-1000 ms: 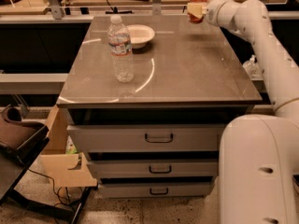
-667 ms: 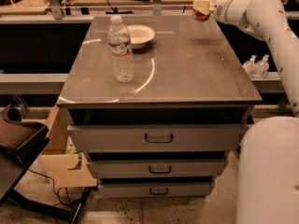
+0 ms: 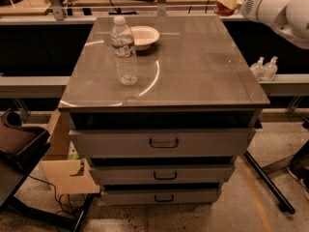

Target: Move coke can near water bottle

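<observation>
The water bottle (image 3: 124, 50) stands upright on the left half of the grey table top (image 3: 193, 66), clear and ribbed with a white cap. My gripper (image 3: 226, 0) is at the top right, above the table's far right corner, at the end of the white arm (image 3: 277, 6). It is shut on the coke can (image 3: 223, 7), of which only the reddish lower part shows under the fingers. The can is held in the air, far to the right of and behind the bottle.
A white bowl (image 3: 144, 35) sits just behind and right of the bottle. Below the top are three drawers (image 3: 164, 143). Two small spray bottles (image 3: 263, 67) stand on a ledge at the right. A cardboard box (image 3: 63, 170) and a dark chair (image 3: 17, 141) are at the lower left.
My gripper has carried the coke can to the right along the table's far edge, and the arm has swung up and out toward the top right. The bottle and bowl have not moved.
</observation>
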Robot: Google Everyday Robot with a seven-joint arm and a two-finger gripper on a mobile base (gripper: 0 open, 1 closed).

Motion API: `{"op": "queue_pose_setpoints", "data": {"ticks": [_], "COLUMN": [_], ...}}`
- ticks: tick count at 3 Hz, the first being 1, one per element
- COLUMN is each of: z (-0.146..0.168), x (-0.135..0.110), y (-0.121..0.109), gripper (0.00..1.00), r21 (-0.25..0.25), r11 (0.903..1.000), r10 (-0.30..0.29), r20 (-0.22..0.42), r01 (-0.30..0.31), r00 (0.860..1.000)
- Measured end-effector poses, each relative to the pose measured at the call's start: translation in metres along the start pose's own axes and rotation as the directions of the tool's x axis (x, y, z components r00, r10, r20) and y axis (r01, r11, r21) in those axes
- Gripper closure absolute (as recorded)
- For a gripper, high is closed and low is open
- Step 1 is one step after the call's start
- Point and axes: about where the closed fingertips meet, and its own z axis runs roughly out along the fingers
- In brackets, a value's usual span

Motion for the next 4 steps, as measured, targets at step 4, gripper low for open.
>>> {"op": "queue_pose_setpoints", "data": {"ticks": [4], "z": [-0.106], "x": [0.101], "y": [0.137], "gripper": [1.00], "r21": [-0.095], "r11": [0.9955], "r10": [-0.001], "r20": [-0.039], "r01": [-0.003], "r00": [0.999]}}
